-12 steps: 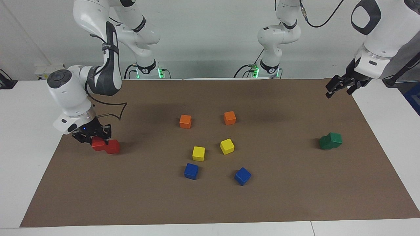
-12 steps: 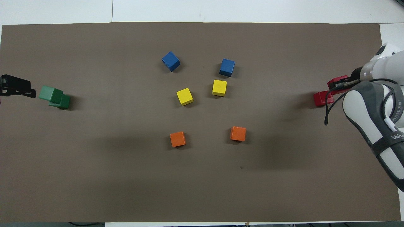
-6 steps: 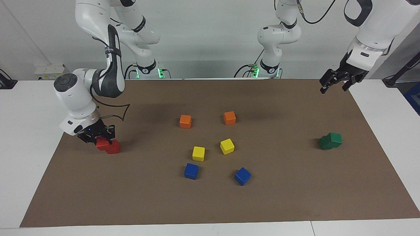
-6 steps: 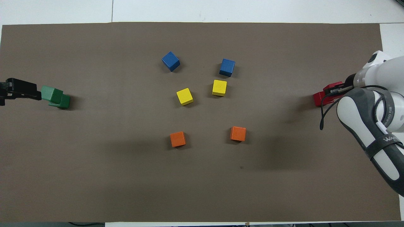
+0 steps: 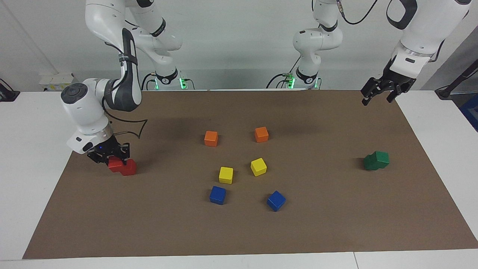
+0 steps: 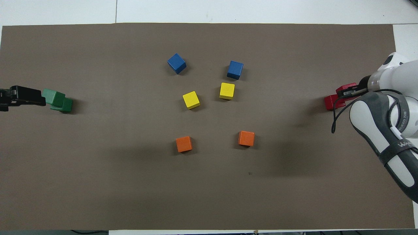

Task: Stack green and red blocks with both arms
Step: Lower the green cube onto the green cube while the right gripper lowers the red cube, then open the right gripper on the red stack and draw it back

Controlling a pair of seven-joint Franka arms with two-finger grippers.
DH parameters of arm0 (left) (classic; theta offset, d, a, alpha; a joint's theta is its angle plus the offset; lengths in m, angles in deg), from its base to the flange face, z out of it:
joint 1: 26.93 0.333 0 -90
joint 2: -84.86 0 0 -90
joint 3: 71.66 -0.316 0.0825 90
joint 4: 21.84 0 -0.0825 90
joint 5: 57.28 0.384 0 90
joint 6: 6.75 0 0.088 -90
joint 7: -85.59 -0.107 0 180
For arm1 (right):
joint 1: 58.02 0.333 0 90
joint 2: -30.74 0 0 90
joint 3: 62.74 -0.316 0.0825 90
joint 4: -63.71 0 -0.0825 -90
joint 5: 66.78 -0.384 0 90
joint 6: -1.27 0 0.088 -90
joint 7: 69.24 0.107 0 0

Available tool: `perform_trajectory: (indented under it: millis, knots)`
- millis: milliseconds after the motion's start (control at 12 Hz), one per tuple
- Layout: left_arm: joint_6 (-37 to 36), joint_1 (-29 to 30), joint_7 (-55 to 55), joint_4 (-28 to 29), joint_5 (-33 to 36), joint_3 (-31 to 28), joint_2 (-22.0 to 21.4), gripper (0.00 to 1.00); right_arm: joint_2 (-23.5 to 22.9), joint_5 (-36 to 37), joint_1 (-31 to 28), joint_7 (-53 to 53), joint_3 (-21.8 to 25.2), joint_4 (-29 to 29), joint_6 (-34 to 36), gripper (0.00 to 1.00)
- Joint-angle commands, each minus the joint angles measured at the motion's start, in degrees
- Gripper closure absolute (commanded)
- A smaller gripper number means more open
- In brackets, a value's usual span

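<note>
Toward the right arm's end of the mat, one red block (image 5: 128, 169) lies flat. A second red block (image 5: 114, 163) rests on it, offset toward the mat's edge, with my right gripper (image 5: 112, 158) shut on it. In the overhead view the right gripper (image 6: 352, 92) covers most of that upper red block (image 6: 345, 88) above the lower red block (image 6: 330, 102). Toward the left arm's end, one green block (image 5: 382, 157) sits askew on another green block (image 5: 369, 163). My left gripper (image 5: 377, 99) hangs open high over the mat's edge, apart from them.
Midway along the brown mat (image 5: 336, 224) lie two orange cubes (image 5: 211, 138) (image 5: 261, 134), two yellow cubes (image 5: 226, 175) (image 5: 258, 166) and two blue cubes (image 5: 217, 195) (image 5: 276, 200). White table borders the mat at both ends.
My left gripper has risen and drifted a little toward the table's middle. My right gripper has shifted the held red block slightly further onto the lower red one.
</note>
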Motion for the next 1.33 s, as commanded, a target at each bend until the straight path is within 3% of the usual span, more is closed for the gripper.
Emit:
perform_trajectory:
  millis: [0, 167, 417, 1250]
  knots:
    - [1.50, -1.23, 0.52, 1.21, 0.95, -0.85, -1.35, 0.00, 1.32, -2.12, -0.92, -0.61, -0.64, 1.56, -2.23, 0.84]
    - [-1.29, -1.57, 0.52, -1.51, 1.04, -0.85, -0.03, 0.00, 1.23, -2.21, -0.92, -0.52, -0.64, 1.48, -2.49, 0.84]
    - [-5.35, -1.58, 0.43, -0.91, 0.95, -0.76, -0.81, 0.00, 1.32, -4.06, -0.83, -0.60, -0.64, 1.56, -2.49, 0.83]
    - [-3.60, -1.31, -5.37, -0.91, 0.95, -0.85, -0.73, 0.00, 3.08, -4.06, -0.83, -1.48, -0.55, 5.87, -2.32, 0.82]
